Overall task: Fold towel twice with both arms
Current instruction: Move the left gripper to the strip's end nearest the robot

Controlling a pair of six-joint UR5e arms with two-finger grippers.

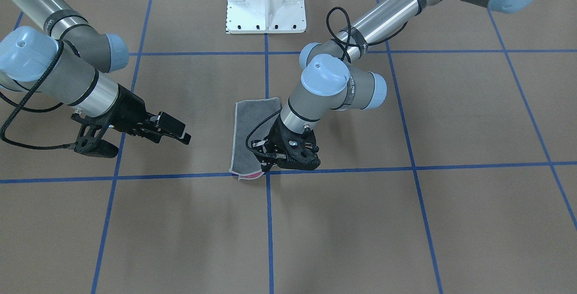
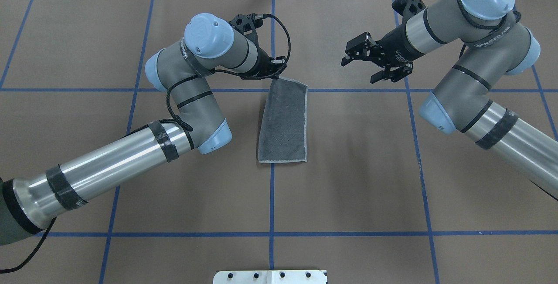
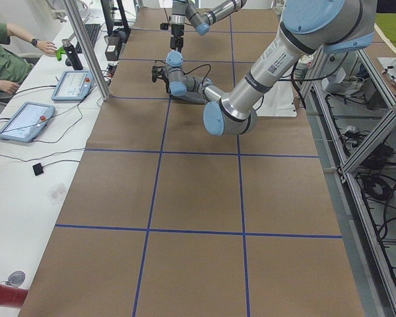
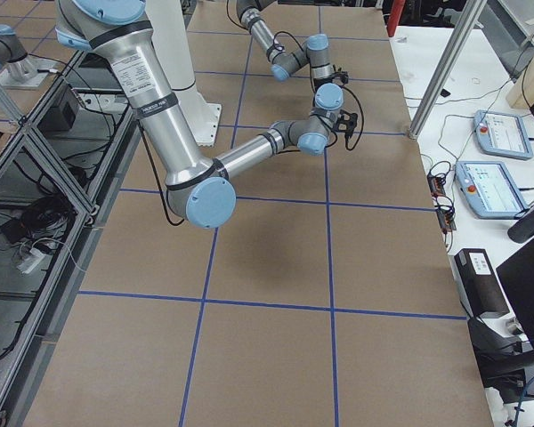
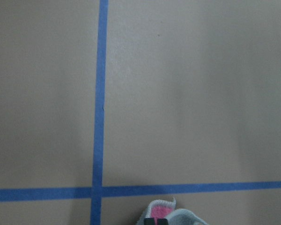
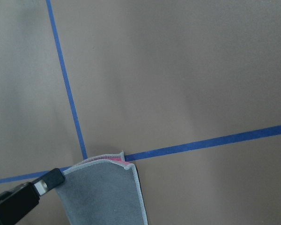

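The towel (image 2: 283,118) lies folded into a narrow strip, grey face up, at the centre cross of the blue tape lines. Pink shows between its layers at the far edge (image 1: 252,175). My left gripper (image 2: 275,74) sits low over the towel's far corner, on my left side. In the left wrist view its tips (image 5: 155,221) meet on the curled pink and grey corner (image 5: 178,216), shut on it. My right gripper (image 2: 358,67) hangs open and empty above the table, well to the right of the towel. The right wrist view looks down on the other far corner (image 6: 103,192).
Brown paper with a grid of blue tape (image 2: 271,197) covers the table. The white pedestal base (image 1: 266,3) stands at the robot's edge. In the left side view, a person's hands (image 3: 43,46) and two tablets (image 3: 23,122) are at a white side bench.
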